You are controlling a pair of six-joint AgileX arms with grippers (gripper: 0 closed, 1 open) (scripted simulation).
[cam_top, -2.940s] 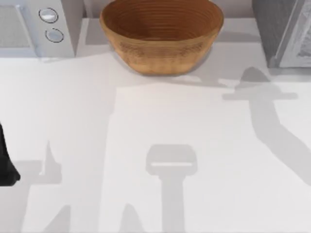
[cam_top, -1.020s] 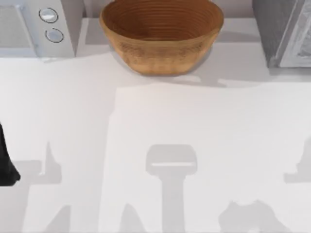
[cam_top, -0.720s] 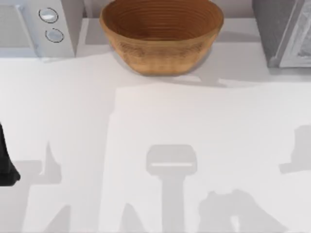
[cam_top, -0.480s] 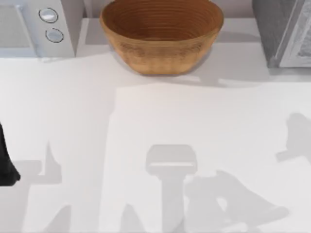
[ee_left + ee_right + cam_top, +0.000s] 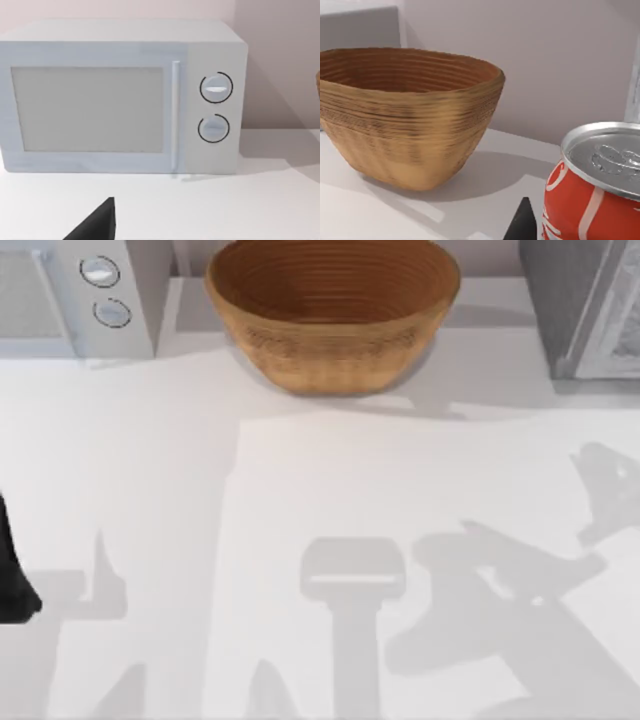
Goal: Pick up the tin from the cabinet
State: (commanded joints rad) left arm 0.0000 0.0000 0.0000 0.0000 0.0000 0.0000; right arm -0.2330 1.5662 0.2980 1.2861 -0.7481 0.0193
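The tin [image 5: 600, 190], a red can with white marks and a silvery top, looms close in the right wrist view. My right gripper [image 5: 585, 227] is shut on it, with one dark finger [image 5: 522, 224] showing beside its wall; the far side of the tin is hidden. It sits about level with the rim of the brown woven bowl [image 5: 405, 115]. The grey cabinet [image 5: 560, 300] stands at the table's back right. My left arm [image 5: 8, 575] is parked at the left edge, its gripper [image 5: 95, 227] facing the microwave.
The woven bowl [image 5: 332, 310] stands at the back centre. A white microwave [image 5: 75, 295] [image 5: 120, 100] fills the back left corner. Arm shadows fall on the white table [image 5: 300, 480] at front right.
The right arm's shadow has left the cabinet area and swept across the front of the table toward the centre. The bowl, microwave and left arm have not moved.
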